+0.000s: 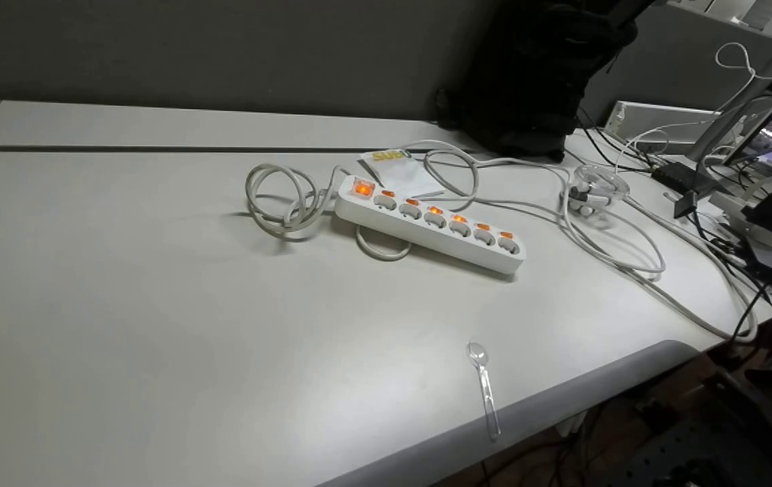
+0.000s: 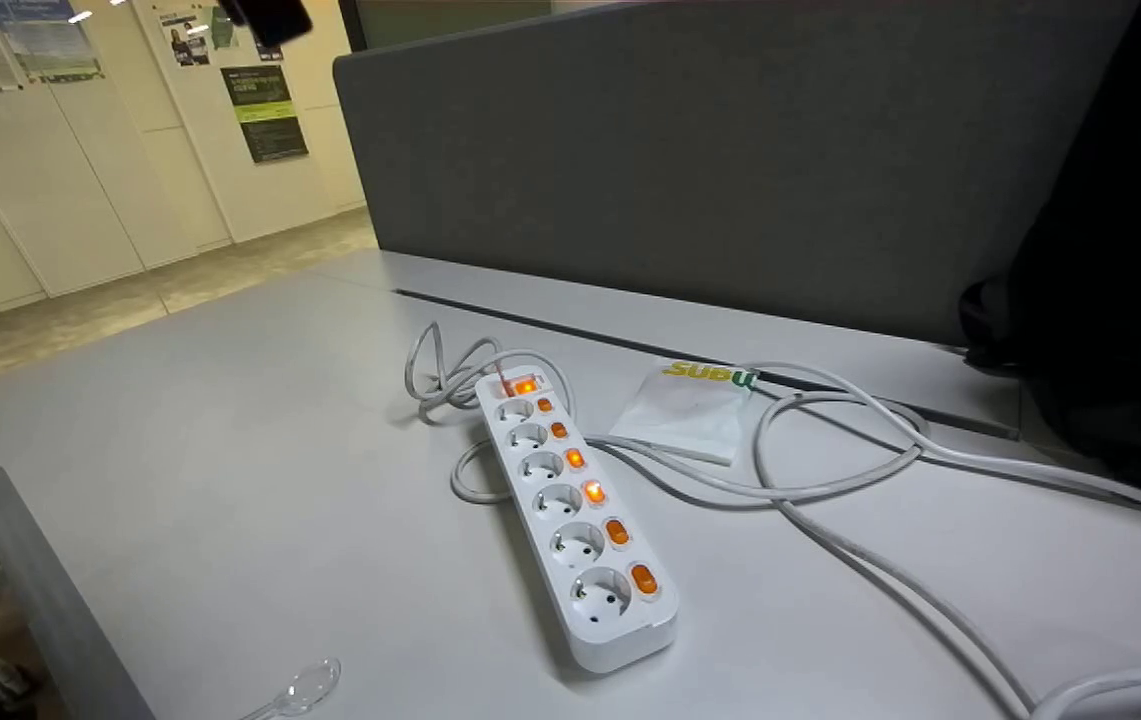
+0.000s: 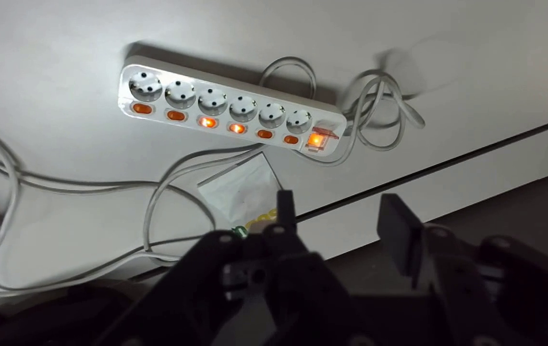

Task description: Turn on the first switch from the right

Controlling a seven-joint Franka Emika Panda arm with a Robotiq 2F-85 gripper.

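In an exterior view, from the left, a coiled cable (image 1: pixel 289 220) lies on the surface (image 1: pixel 155 304) just beside a white six-socket power strip (image 1: pixel 426 234). Its main switch (image 1: pixel 363 188) glows, as do the two middle socket switches (image 1: pixel 459 218); the rightmost switch (image 1: pixel 506 235) is unlit. Then come a clear plastic spoon (image 1: pixel 484 380) and, dimly seen, probably a black backpack (image 1: pixel 528 81). In the wrist view, the hand (image 3: pixel 342 218) stands half open, fingers (image 3: pixel 397 233) apart.
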